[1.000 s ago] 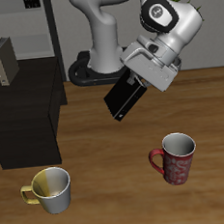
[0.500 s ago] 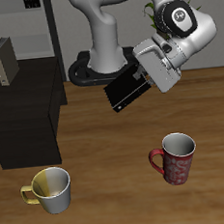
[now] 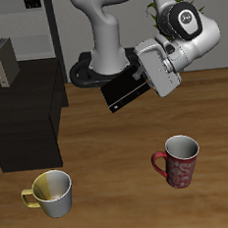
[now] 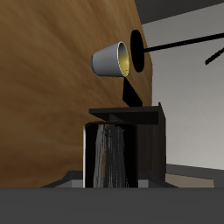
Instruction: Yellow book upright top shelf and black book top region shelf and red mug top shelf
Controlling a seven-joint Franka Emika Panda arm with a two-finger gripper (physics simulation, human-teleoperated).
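From the front I have the black book clamped in the end effector, high over the tabletop, well apart from the shelf. I'd carry it level, clearing the yellow book upright there.

Wrist camera: the cream mug sits beyond the shelf.

The table is brown wood with a streaky grain and a soft sheen. At its 9 o'clock the shelf looks matt black. The red mug has a speckled glaze; the cream mug is smooth. The arm's shell gleams like glossy white plastic.
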